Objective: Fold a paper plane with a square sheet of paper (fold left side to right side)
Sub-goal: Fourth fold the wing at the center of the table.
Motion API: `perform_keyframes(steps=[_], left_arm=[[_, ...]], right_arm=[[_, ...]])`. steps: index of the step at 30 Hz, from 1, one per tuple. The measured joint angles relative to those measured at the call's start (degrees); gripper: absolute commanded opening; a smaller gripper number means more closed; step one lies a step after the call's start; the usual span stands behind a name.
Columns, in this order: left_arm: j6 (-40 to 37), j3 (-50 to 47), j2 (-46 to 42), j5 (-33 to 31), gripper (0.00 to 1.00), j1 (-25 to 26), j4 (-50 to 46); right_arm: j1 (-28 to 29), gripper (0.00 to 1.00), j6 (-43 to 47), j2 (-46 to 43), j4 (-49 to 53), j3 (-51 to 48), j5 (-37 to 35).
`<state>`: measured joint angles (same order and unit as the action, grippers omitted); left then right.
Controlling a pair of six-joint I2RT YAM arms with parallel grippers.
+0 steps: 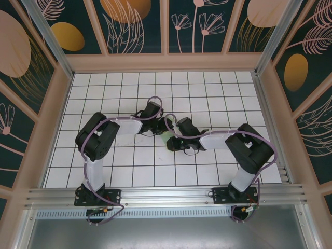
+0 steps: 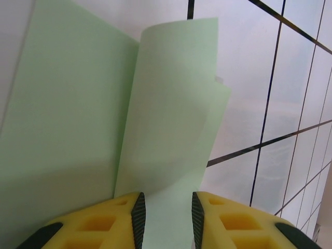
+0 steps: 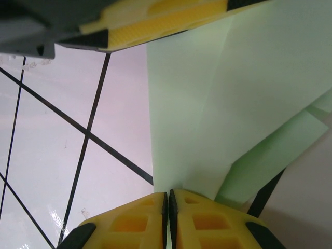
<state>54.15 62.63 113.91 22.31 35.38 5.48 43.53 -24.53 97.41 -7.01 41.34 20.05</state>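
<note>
The square sheet of paper (image 1: 167,138) is pale mint green and lies partly folded on the white grid table, between the two grippers. In the left wrist view one part of the sheet (image 2: 78,114) lies flat and a curled flap (image 2: 176,104) rises from it. That flap runs down between the yellow fingers of my left gripper (image 2: 167,205), whose jaws stand apart. My right gripper (image 3: 168,199) is slightly open at the near edge of the sheet (image 3: 233,93), which shows overlapping folded layers. In the top view the left gripper (image 1: 160,130) and the right gripper (image 1: 172,142) meet over the paper.
The table (image 1: 129,88) is white tiles with black grid lines, walled by patterned panels on three sides. A finger of the left gripper (image 3: 155,21) hangs close above the paper in the right wrist view. Both arms bend inward at the table's middle.
</note>
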Motion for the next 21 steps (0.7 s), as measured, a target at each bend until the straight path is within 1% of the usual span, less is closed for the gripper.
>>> perform_keyframes(steps=[14, 21], left_arm=[[-0.96, 5.38, 2.91, 2.99, 0.37, -1.36, -4.37], [-2.03, 8.31, 4.59, 0.04, 0.38, -3.19, -3.82]], right_arm=[[-0.04, 0.16, 0.00, -0.02, -1.70, -0.66, -0.79], [-0.04, 0.16, 0.00, -0.11, -2.10, -0.92, -0.90]])
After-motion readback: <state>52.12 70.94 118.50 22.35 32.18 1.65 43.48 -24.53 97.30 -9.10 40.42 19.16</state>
